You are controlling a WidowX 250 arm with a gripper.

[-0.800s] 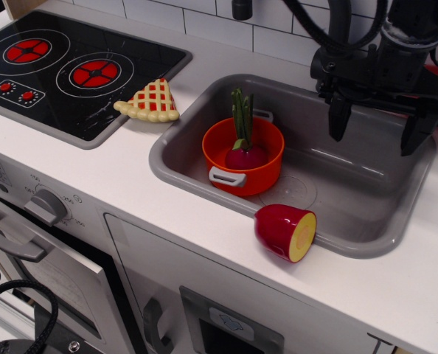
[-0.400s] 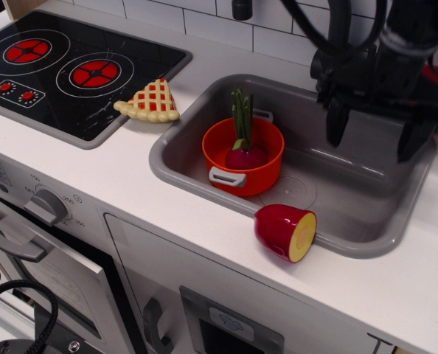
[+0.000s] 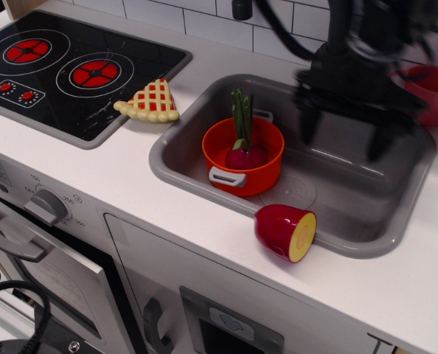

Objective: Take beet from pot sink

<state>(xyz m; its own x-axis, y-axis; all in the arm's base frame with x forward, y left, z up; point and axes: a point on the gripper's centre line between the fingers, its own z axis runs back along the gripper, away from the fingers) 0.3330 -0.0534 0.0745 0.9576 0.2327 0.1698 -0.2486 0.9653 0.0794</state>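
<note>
The tool (image 3: 343, 140) and the arm above it are smeared by motion blur, and the top edge cuts the arm off. The arm hides part of the red mug (image 3: 430, 92). The orange pot (image 3: 242, 171) hides the beet's (image 3: 245, 156) lower bulb.

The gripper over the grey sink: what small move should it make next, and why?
Probably a further shift toward the round orange pot, until the black gripper hangs above the green stalks of the dark magenta beet. The beet sits inside the pot in the grey plastic sink, untouched, and the gripper, its fingers spread and empty, hangs off to the pot's side over the basin.
</note>
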